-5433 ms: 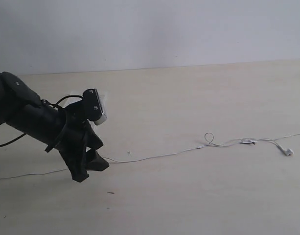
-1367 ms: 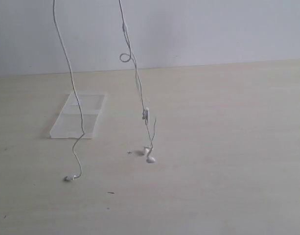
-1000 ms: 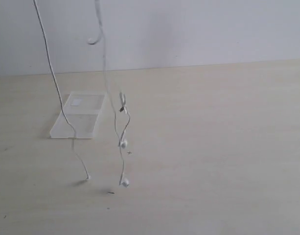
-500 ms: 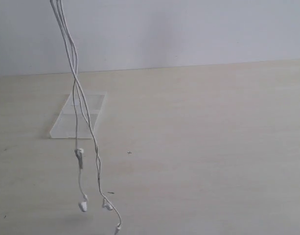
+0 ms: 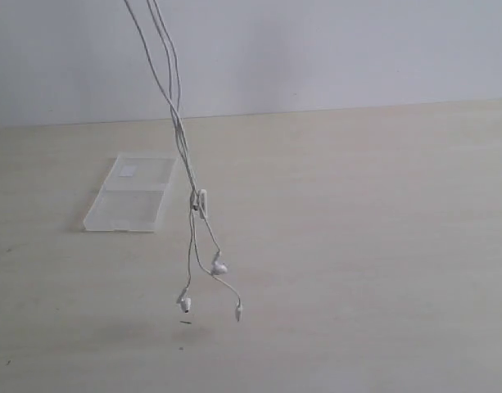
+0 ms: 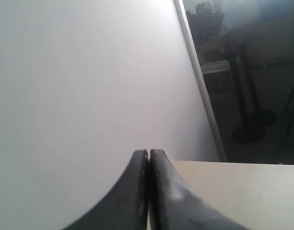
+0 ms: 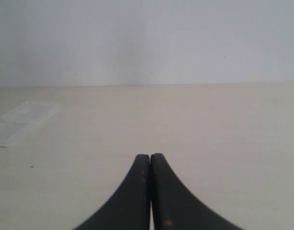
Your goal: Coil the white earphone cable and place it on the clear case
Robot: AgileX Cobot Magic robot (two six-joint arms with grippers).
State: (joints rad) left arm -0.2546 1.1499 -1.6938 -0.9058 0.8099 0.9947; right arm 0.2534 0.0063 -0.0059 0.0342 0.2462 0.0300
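Observation:
The white earphone cable [image 5: 182, 139] hangs in the air as close strands that leave the exterior view at its top. Its inline remote [image 5: 201, 202] and small ends [image 5: 219, 266] dangle just above the table, right of the clear case [image 5: 132, 203], which lies flat at the left. The case also shows in the right wrist view as the clear case [image 7: 22, 120]. Neither gripper appears in the exterior view. My left gripper [image 6: 149, 152] and right gripper [image 7: 150, 156] each have their jaws pressed together, with only a thin pale sliver between them.
The pale wooden table [image 5: 365, 246] runs back to a white wall [image 5: 332, 49]. A small dark speck [image 5: 185, 322] lies under the dangling ends. The left wrist view faces the wall, with dark furniture [image 6: 247, 96] beyond the table's edge.
The hanging strands have swung right, from in front of the case to beside it. The dangling ends have risen from near the front edge and now hang higher.

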